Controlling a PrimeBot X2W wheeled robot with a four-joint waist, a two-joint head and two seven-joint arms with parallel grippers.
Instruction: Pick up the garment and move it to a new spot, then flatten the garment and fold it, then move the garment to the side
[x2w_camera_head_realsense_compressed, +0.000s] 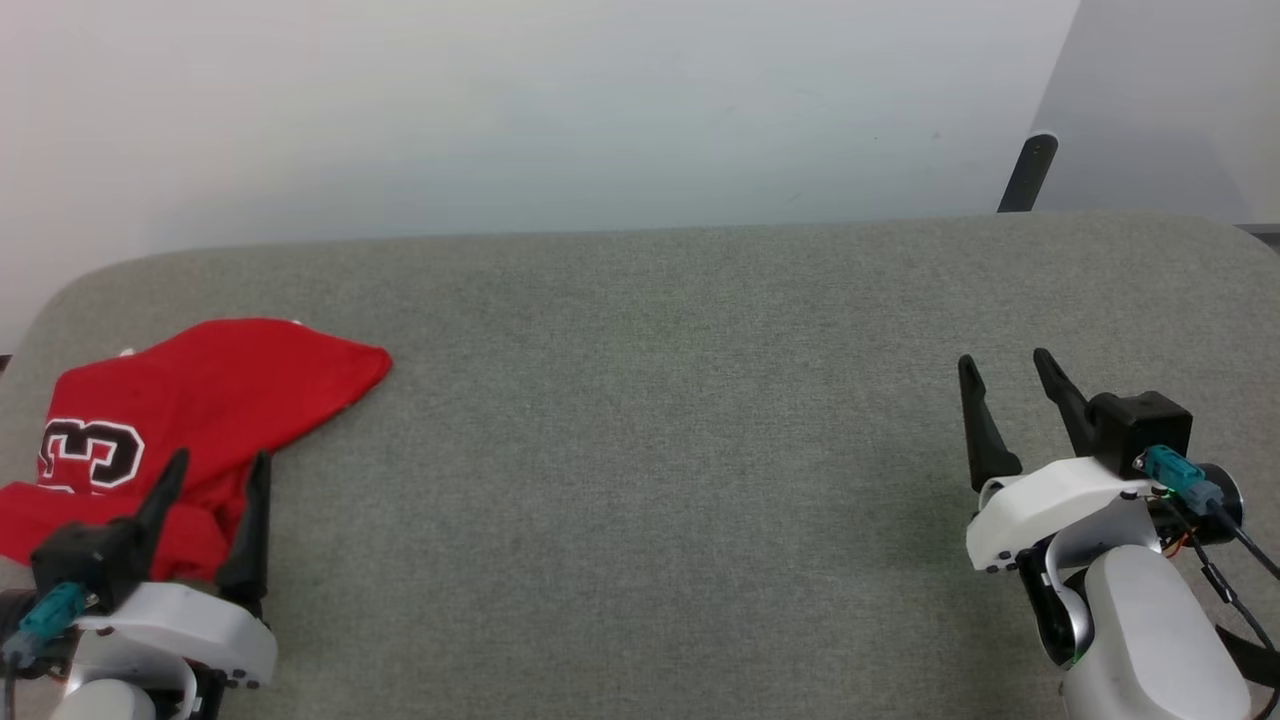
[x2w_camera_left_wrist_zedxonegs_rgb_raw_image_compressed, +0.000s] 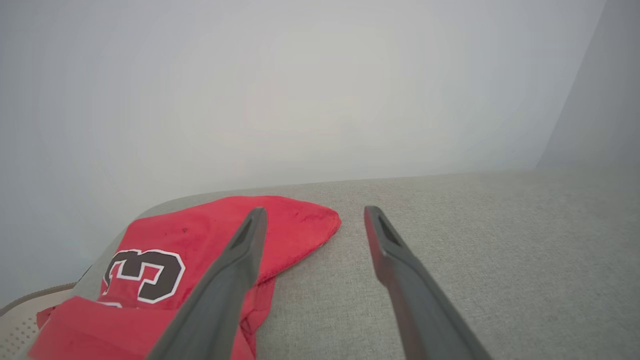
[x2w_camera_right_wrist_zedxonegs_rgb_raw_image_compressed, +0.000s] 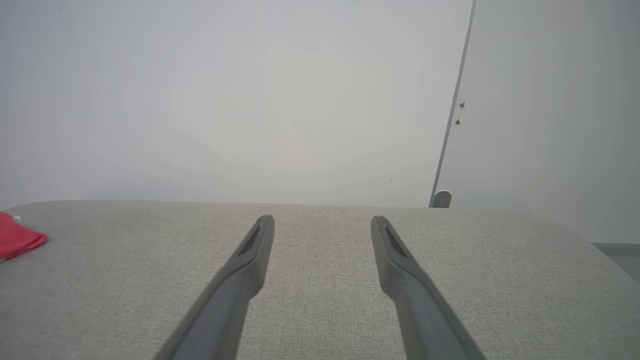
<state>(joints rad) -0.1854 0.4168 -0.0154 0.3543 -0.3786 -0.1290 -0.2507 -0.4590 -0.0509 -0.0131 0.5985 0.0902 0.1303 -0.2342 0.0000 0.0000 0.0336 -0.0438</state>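
Left pincer (x2w_camera_head_realsense_compressed: 221, 457) agape at edge of garment (x2w_camera_head_realsense_compressed: 220, 380)

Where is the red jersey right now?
In the head view the garment lies bunched at the left end of the grey padded surface, just in front of the open left pincer and far from the right pincer.

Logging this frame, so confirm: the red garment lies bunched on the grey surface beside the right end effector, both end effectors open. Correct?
Wrong side. The head view shows the garment bunched on the grey surface beside the left end effector, far from the right end effector. Both end effectors are open, as stated.
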